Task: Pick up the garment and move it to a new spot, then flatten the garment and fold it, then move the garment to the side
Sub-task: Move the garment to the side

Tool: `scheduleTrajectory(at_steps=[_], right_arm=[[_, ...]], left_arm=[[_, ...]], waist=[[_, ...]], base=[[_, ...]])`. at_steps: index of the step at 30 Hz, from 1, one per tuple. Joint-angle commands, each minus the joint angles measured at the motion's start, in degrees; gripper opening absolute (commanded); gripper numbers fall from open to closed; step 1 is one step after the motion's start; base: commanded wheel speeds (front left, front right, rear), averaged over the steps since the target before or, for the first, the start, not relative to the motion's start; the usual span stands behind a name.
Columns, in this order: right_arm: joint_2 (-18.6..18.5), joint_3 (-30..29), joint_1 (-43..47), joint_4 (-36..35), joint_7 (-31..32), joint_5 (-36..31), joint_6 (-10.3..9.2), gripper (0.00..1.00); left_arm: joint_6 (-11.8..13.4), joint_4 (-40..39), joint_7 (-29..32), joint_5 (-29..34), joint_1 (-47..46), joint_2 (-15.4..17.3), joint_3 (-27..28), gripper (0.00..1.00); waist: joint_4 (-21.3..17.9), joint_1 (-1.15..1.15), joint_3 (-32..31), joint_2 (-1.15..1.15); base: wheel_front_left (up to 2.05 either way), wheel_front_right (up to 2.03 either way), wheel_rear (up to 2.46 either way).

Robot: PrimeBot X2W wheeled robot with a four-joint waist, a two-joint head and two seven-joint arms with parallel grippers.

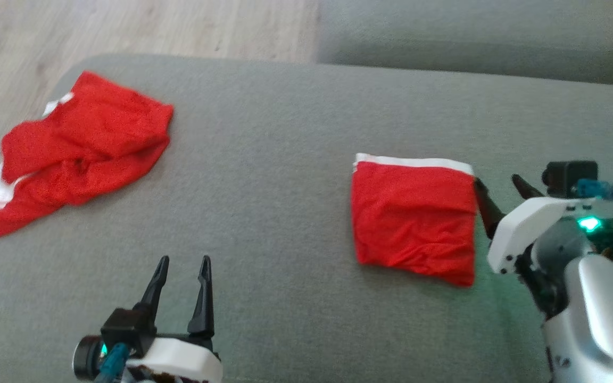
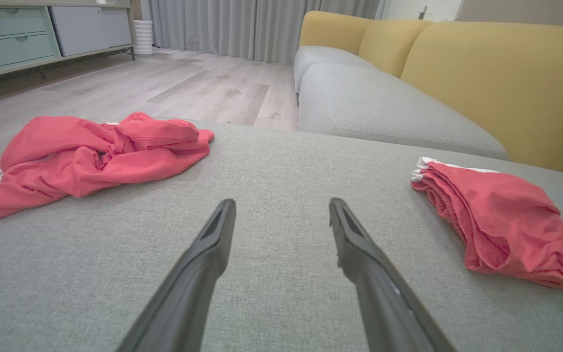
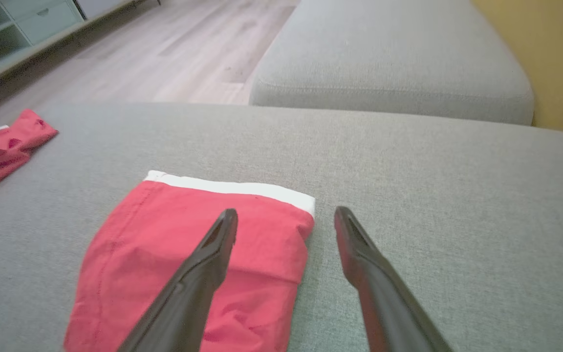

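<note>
A folded red garment [image 1: 413, 218] with a white band along its far edge lies flat on the grey cushion [image 1: 274, 175], right of centre; it also shows in the left wrist view [image 2: 501, 222] and the right wrist view [image 3: 188, 254]. My right gripper [image 1: 499, 182] stands open at that garment's right edge, one finger over the cloth and one beside it, holding nothing [image 3: 285, 222]. My left gripper [image 1: 185, 261] is open near the front, over bare cushion [image 2: 281, 205]. A second red garment [image 1: 77, 149] lies crumpled at the cushion's far left [image 2: 91, 151].
A second grey cushion [image 1: 471, 37] lies beyond, with a yellow sofa back [image 2: 496, 73] on the right. Wooden floor [image 1: 125, 26] lies past the cushion's far left edge. A low cabinet [image 2: 17, 34] stands across the room.
</note>
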Motion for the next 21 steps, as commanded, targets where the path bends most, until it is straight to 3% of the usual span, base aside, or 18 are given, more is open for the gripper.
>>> scheduleTrajectory(at_steps=[1, 8, 14, 15, 16, 19, 21], right_arm=[[-1.5, 0.3, -3.3, 0.0, 1.7, -0.3, 0.37, 1.0], [-3.9, -3.5, -7.3, 9.1, 6.5, 0.7, 0.37, 1.0], [-4.1, -3.8, -8.5, 13.4, 7.9, 2.5, 0.37, 1.0], [-4.0, -3.5, -8.7, 14.0, 8.2, 2.9, 0.37, 0.89], [-4.0, -3.3, -8.9, 14.5, 8.5, 3.4, 0.37, 0.56], [-4.2, -2.5, -9.5, 15.3, 8.1, 4.4, 0.37, 0.0], [-4.5, -2.1, -10.2, 15.2, 6.8, 4.5, 0.37, 0.0]], left_arm=[[0.3, -1.7, -0.5, 0.6, -3.3, 0.4, 1.5, 1.0], [-0.1, -1.1, -0.8, 1.2, -4.5, -0.7, 1.7, 1.0], [-0.7, -0.5, -1.0, 1.6, -4.8, -1.0, 2.2, 1.0], [-0.8, -0.4, -1.0, 1.7, -4.8, -1.1, 2.3, 1.0], [-0.9, -0.3, -1.1, 1.8, -4.9, -1.2, 2.4, 1.0], [-1.1, -0.6, -1.1, 2.5, -5.2, -1.5, 2.1, 1.0], [-1.2, -1.0, -1.1, 3.0, -5.6, -1.6, 1.8, 1.0]], waist=[[2.9, -0.01, 2.6, 0.0], [7.7, -0.01, 6.0, 0.0], [8.9, -0.01, 7.1, 0.0], [8.9, -0.01, 7.3, 0.0], [8.8, -0.01, 7.5, 0.0], [7.9, -0.01, 8.1, 0.0], [6.6, -0.01, 8.8, 0.0]], base=[[0.0, 0.0, 0.0], [0.0, 0.0, 0.0], [0.0, 0.0, 0.0], [0.0, 0.0, 0.0], [0.0, 0.0, 0.0], [0.0, 0.0, 0.0], [0.0, 0.0, 0.0]])
